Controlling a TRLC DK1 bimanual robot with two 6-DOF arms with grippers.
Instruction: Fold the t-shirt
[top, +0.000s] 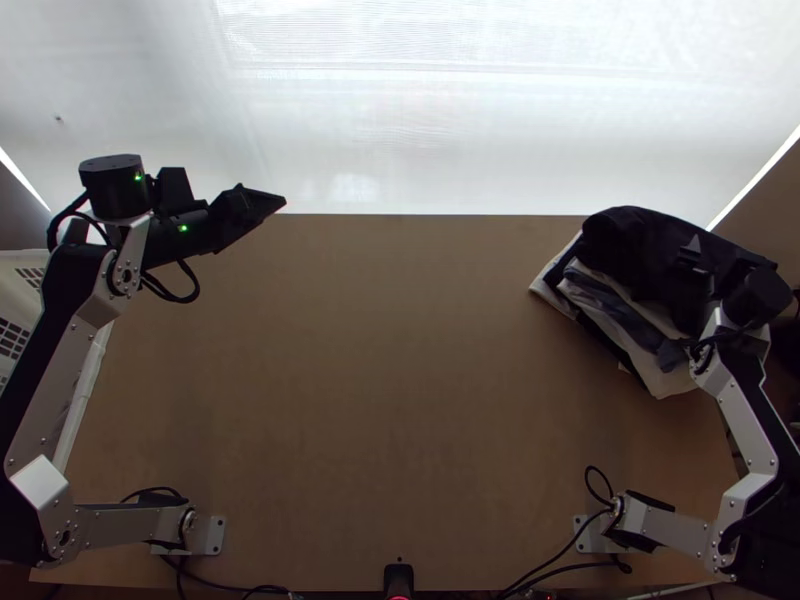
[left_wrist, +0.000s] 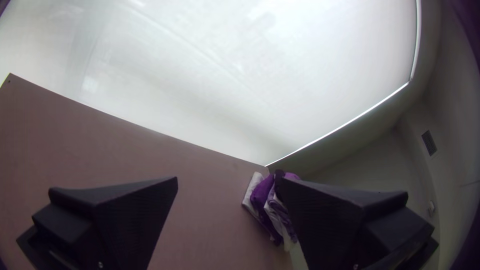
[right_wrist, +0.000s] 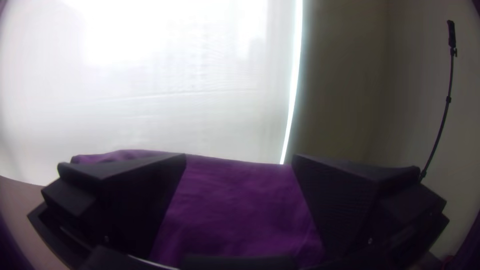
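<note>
A: Tools?
B: Left tool (top: 268, 203), right tool (top: 692, 252): fingers apart on both.
A: Layout?
B: Purple-topped, white-and-grey cloth stack (top: 630, 240) on light wooden bench (top: 380, 400), beneath right tool. Layered edge slants, left tool's side; long axis unclear.

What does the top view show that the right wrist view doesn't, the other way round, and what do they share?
Top view: the left tool near the table's far left, the white basket at the left side, and both arm bases, left and right.

Right wrist view: the thin black pole near the wall, and a close look at the right tool, its fingers apart.

Both: the pile of clothes, the table and the white screen behind it.
</note>
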